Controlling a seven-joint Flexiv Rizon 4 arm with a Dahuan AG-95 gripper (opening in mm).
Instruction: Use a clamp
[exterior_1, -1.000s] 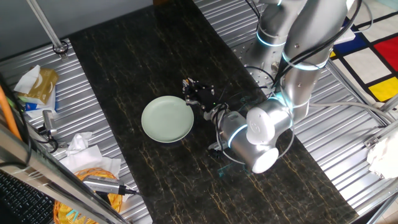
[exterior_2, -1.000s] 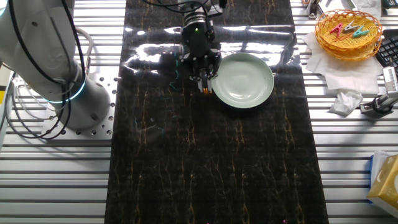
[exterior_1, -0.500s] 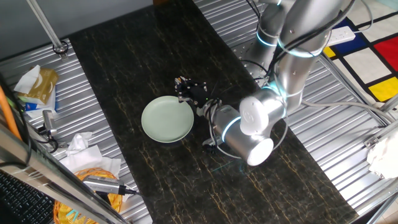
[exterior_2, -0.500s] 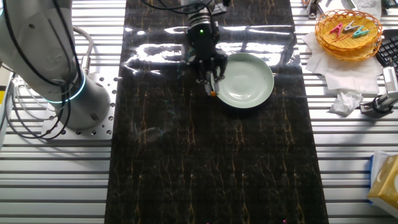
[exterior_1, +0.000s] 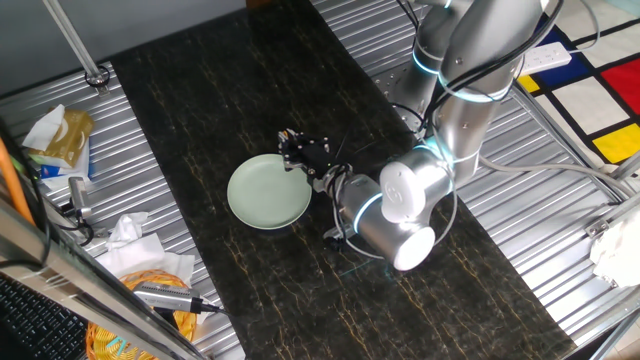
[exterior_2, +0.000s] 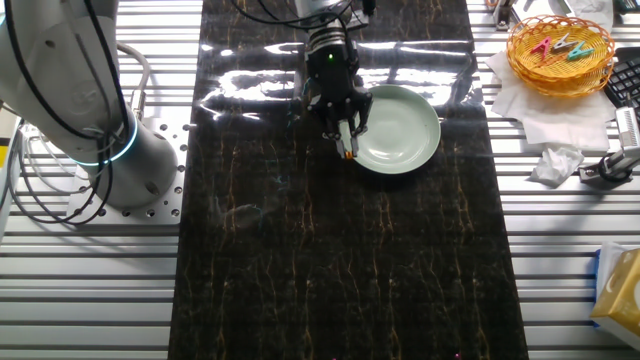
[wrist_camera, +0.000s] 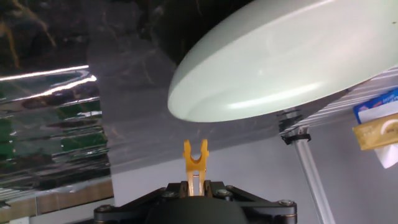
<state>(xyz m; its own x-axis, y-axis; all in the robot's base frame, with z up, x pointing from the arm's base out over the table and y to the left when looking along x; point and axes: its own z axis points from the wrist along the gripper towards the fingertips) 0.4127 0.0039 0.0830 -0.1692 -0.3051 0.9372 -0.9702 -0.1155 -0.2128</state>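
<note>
A tiny orange clamp (wrist_camera: 194, 163) sticks out of my gripper (wrist_camera: 194, 185), which is shut on its tail end. Its two prongs splay in a V toward the rim of the pale green plate (wrist_camera: 292, 62), with a small gap between them. In the other fixed view the gripper (exterior_2: 343, 132) hangs at the plate's (exterior_2: 405, 128) left rim, and the clamp (exterior_2: 348, 153) shows as an orange tip at the fingers' end. In one fixed view the gripper (exterior_1: 300, 155) sits at the right edge of the plate (exterior_1: 262, 195), and the clamp is too small to make out there.
The plate lies on a dark marbled mat (exterior_2: 340, 270) over a ribbed metal table. A yellow basket (exterior_2: 560, 48) with coloured clips stands at the far right on white paper, with crumpled tissue (exterior_2: 555, 165) near it. Bags and clutter (exterior_1: 60, 135) line the other side.
The gripper has carried the clamp closer to the plate's rim, and the arm's elbow has swung the same way. The plate has not moved.
</note>
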